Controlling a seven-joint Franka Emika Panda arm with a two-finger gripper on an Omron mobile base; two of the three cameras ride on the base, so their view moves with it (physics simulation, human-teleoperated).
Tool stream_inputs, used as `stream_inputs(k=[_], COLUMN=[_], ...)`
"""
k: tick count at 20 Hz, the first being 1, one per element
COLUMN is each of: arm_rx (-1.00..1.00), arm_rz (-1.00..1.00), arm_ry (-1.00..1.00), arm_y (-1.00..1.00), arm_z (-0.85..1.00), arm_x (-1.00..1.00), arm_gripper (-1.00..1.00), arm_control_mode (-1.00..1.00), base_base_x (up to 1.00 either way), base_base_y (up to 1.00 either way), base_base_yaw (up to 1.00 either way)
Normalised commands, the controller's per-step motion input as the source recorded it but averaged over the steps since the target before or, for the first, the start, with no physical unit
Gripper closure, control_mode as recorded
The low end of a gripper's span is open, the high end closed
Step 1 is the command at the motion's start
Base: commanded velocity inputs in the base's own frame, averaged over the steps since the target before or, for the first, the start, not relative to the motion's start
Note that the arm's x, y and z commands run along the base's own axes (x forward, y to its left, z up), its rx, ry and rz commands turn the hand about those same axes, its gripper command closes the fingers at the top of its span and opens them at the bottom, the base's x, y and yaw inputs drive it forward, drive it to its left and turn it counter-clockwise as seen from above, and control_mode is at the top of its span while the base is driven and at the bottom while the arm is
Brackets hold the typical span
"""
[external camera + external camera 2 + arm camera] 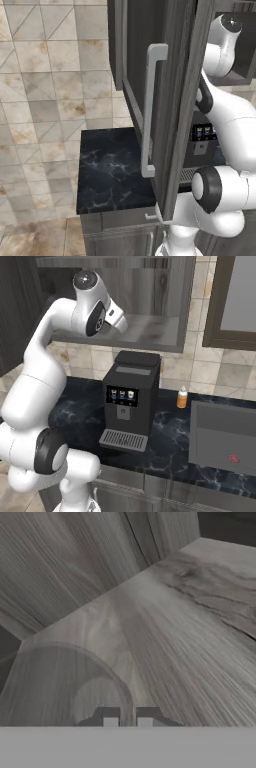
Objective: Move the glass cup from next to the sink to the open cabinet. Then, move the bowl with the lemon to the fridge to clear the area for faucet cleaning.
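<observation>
In the hand view my gripper (127, 719) is inside the open cabinet (150, 331), low over its grey wood-grain shelf. The fingertips (110, 718) stand close together, shut on the wall of the clear glass cup (60, 682), whose round rim and base show through at the lower left. In the right base view the arm reaches up into the cabinet. The cabinet door (170, 100) with its pale bar handle (150, 110), seen in the left base view, swings out in front of the arm. The sink (225, 441) lies at the right of the counter. The bowl, the lemon, the fridge and the faucet are out of view.
A black coffee machine (131, 401) stands on the dark marble counter (75, 411) under the cabinet. A small orange bottle (182, 398) sits between it and the sink. A framed window (235, 301) is at the upper right. Tiled wall lies to the left.
</observation>
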Motion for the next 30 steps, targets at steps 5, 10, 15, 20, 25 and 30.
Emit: stream_inputs(k=[5, 10, 15, 20, 25, 30], arm_rx=[0.00, 0.00, 0.00, -0.01, -0.01, 0.03], arm_rz=[0.00, -0.01, -0.02, -0.01, -0.01, 0.00], arm_ry=[-0.01, -0.18, -0.33, -0.42, -0.24, -0.08], arm_y=[0.00, 0.00, 0.00, 0.00, 0.00, -0.09], arm_z=[0.00, 0.11, 0.23, 0.16, 0.07, 0.25], arm_x=[0.04, 0.00, -0.05, -0.14, -0.16, -1.00], arm_gripper=[-1.00, -1.00, -1.00, -1.00, -1.00, -1.00], arm_control_mode=[-1.00, -1.00, -1.00, -1.00, -1.00, -1.00], base_base_x=[0.00, 0.00, 0.00, 0.00, 0.00, 0.00], base_base_y=[0.00, 0.00, 0.00, 0.00, 0.00, 0.00], base_base_yaw=[0.00, 0.00, 0.00, 0.00, 0.00, 0.00])
